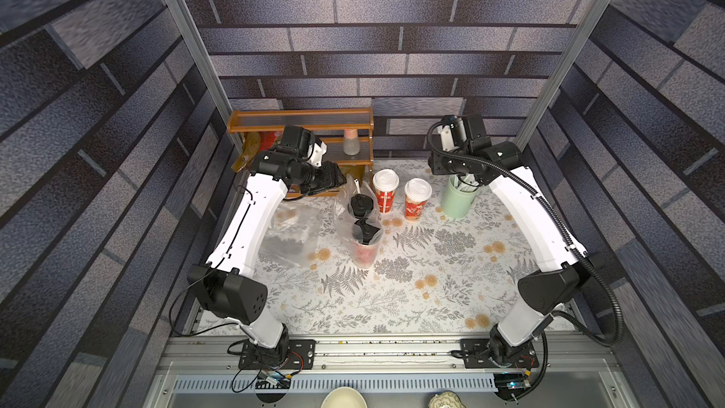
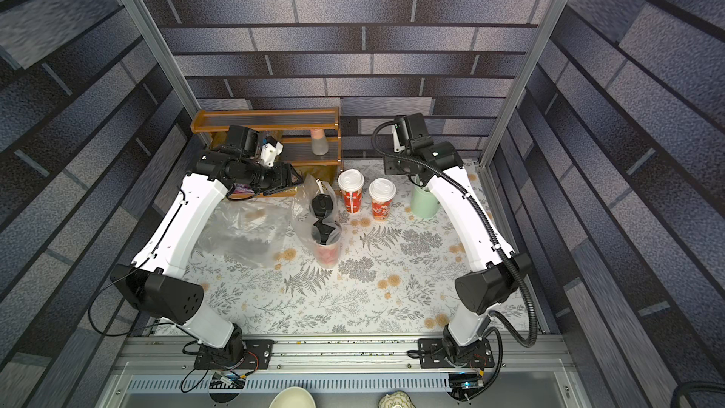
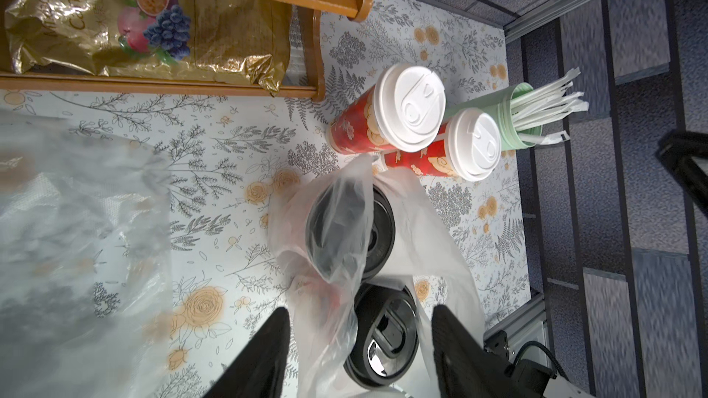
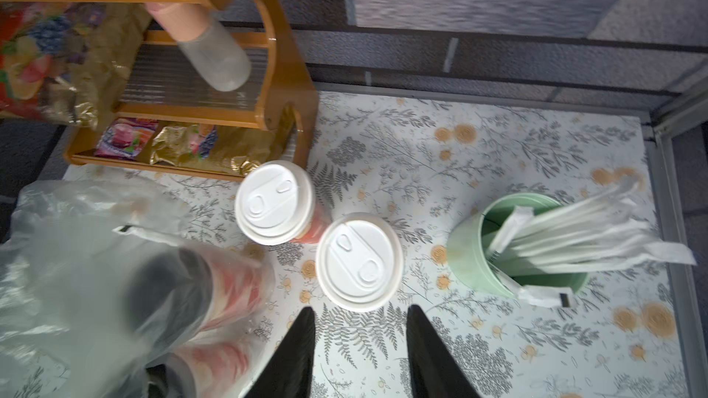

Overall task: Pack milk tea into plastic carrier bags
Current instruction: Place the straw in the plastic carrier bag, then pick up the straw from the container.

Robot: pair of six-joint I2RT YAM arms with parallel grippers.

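Left wrist view shows the left gripper (image 3: 360, 310) with jaws spread and holding nothing, close by the clear bag (image 3: 333, 223) that wraps both black-lidded cups (image 3: 379, 335) standing mid-table. By my reckoning that is half the job. The two white-lidded cups (image 1: 385, 186) stand bare nearby, the second bag (image 1: 290, 233) lies flat beside the filled one, and the right gripper (image 4: 361, 310) hangs open and empty near the white lids.
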